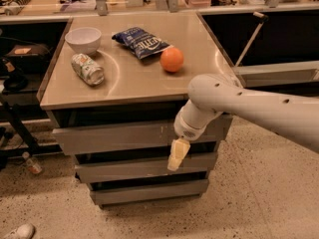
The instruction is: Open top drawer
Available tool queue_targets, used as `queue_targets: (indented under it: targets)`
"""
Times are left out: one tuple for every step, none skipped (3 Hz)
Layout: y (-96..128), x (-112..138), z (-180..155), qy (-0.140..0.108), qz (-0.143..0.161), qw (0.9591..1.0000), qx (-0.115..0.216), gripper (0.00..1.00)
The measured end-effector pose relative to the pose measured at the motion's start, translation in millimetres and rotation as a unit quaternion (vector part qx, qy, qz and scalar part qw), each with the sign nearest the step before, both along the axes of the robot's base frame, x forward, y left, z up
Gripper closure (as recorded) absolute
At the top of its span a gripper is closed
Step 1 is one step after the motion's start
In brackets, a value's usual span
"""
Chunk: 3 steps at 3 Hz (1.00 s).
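Note:
The top drawer point(119, 136) is the widest of three grey fronts under the counter, with pale scratches right of centre. It looks pushed in, flush under the counter top. My gripper point(177, 156) hangs from the white arm point(249, 106) in front of the drawer's right part, its pale fingertips point(175, 161) pointing down over the gap between the top drawer and the middle drawer point(134, 168). The bottom drawer point(144, 191) is narrower and sits below.
On the counter top point(129, 83) lie a white bowl point(83, 39), a can on its side point(87, 68), a blue chip bag point(141, 42) and an orange point(172, 59). A dark cart point(15, 78) stands at the left. Speckled floor point(249, 198) spreads around.

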State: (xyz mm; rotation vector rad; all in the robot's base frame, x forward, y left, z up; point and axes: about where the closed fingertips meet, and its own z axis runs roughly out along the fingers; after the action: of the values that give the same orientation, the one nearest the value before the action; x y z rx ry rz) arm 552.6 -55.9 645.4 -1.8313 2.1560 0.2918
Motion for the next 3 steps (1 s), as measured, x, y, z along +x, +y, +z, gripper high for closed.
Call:
queue_targets:
  targets:
    - [-2.7, -12.9, 4.1, 0.014, -0.001, 0.9999, 0.0, 0.0]
    - [-9.9, -51.8, 15.5, 0.045, -0.007, 0.999, 0.003, 0.0]
    - [-15.3, -74.5, 21.2, 0.063, -0.007, 0.998, 0.005, 0.0]
